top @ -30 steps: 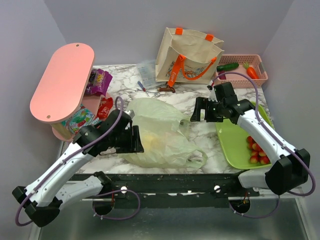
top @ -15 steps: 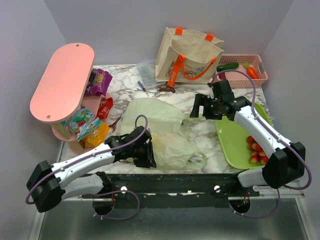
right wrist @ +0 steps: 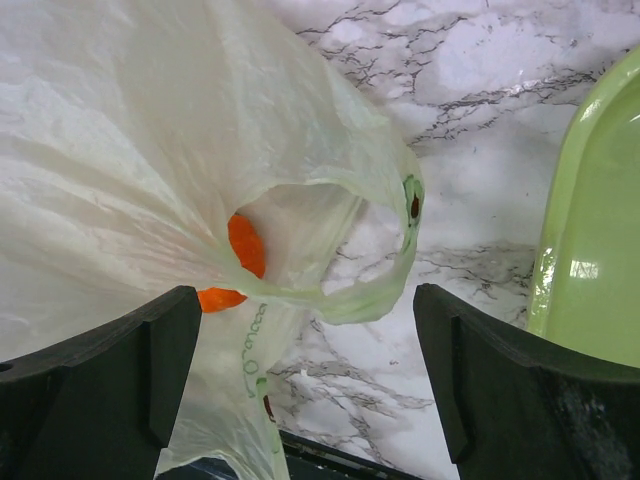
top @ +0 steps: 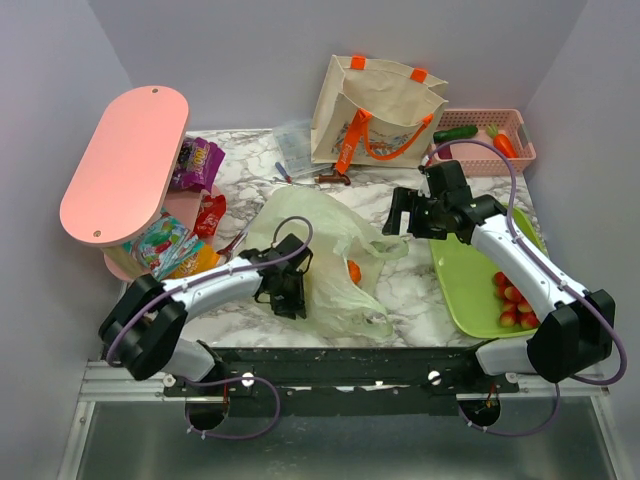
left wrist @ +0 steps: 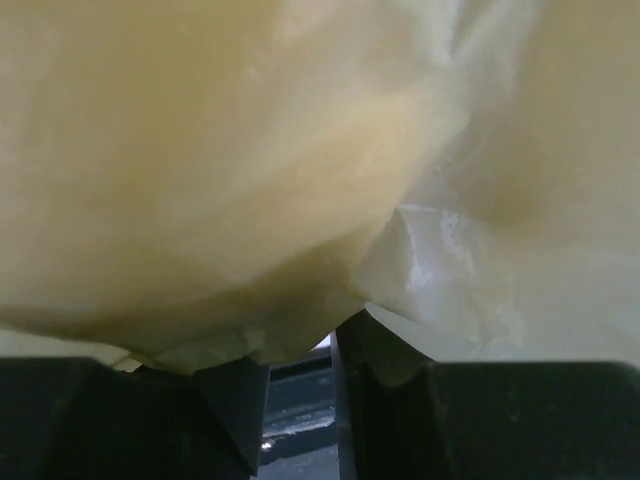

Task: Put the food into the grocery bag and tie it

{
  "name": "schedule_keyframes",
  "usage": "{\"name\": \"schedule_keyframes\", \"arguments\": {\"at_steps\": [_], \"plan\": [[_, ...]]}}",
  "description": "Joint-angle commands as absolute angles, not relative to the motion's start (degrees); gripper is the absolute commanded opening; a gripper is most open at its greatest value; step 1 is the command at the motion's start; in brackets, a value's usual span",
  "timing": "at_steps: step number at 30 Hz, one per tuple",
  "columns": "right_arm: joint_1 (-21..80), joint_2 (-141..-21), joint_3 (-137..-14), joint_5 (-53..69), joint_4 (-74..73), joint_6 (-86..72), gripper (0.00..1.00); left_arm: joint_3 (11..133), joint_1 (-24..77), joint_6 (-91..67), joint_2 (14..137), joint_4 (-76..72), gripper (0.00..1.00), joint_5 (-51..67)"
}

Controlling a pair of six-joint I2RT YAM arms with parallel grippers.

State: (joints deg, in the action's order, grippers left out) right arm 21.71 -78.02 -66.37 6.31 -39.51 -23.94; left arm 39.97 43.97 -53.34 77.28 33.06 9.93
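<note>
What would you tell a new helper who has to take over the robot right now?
Left gripper: pressed against the near side of the grocery bag, fingers close together; whether they pinch plastic is unclear.
Right gripper: open, above the bag's handle loop, holding nothing.
Done: an orange fruit is inside the bag.
Left: the handles are not tied yet. Small red fruits sit on the green tray.

The left end effector point(top: 296, 292) came down and pressed into the grocery bag point(top: 318, 232). The bag bunched up, exposing an orange fruit point(top: 354, 271) at its mouth.
</note>
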Motion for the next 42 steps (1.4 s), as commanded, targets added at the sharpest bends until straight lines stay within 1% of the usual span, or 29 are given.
{"name": "schedule_keyframes", "arguments": {"at_steps": [1, 8, 14, 16, 20, 22, 25, 28, 30, 33, 34, 40, 42], "plan": [[22.06, -78.38, -65.3, 5.28, -37.82, -23.46, 0.95, 50.16, 42.86, -41.84, 84.18, 39.29, 0.28, 2.18], [21.95, -79.1, -65.4, 7.65, -36.98, -21.64, 0.95, 67.11, 41.74, -28.33, 94.13, 49.01, 0.27, -8.16], [21.97, -79.11, -65.13, 8.87, -35.03, -21.01, 0.95, 80.92, 39.75, -19.88, 102.17, 57.01, 0.27, -23.48], [21.97, -79.62, -65.12, 9.78, -34.12, -21.2, 0.96, 83.98, 38.62, -18.64, 104.05, 58.29, 0.27, -25.65], [21.97, -80.53, -64.21, 15.27, -34.66, -21.33, 0.96, 89.77, 38.22, -22.75, 104.51, 66.32, 0.27, -30.34], [21.97, -79.61, -62.15, 17.83, -33.59, -21.55, 0.95, 89.26, 38.94, -24.4, 101.41, 67.89, 0.27, -30.52], [21.97, -77.87, -58.81, 23.94, -31.22, -21.97, 0.93, 87.43, 39.45, -26.45, 95.52, 68.94, 0.28, -27.75], [22.01, -76.66, -57.06, 31.38, -30.54, -23.22, 0.92, 86.75, 40.53, -28.29, 90.45, 70.89, 0.33, -25.54], [21.97, -75.07, -54.77, 34.2, -28.2, -24.55, 0.91, 86.49, 41.66, -28.9, 87.18, 71.66, 0.41, -23.17], [21.97, -73.92, -52.67, 33.82, -26.78, -25.34, 0.89, 85.63, 44.69, -29.54, 82.37, 70.78, 0.61, -19.06], [21.93, -73.92, -52.53, 33.88, -27.29, -25.03, 0.89, 85.45, 45.92, -30.23, 80.99, 70.58, 0.65, -17.98], [21.97, -71.84, -49.3, 34.65, -27.96, -24.44, 0.86, 83.43, 51.87, -35.32, 74.47, 70.13, 0.65, -12.89], [21.93, -71.1, -48.44, 32.13, -28.66, -24.68, 0.86, 82.17, 54.11, -37.21, 72.42, 69.17, 0.65, -11.39]]}}
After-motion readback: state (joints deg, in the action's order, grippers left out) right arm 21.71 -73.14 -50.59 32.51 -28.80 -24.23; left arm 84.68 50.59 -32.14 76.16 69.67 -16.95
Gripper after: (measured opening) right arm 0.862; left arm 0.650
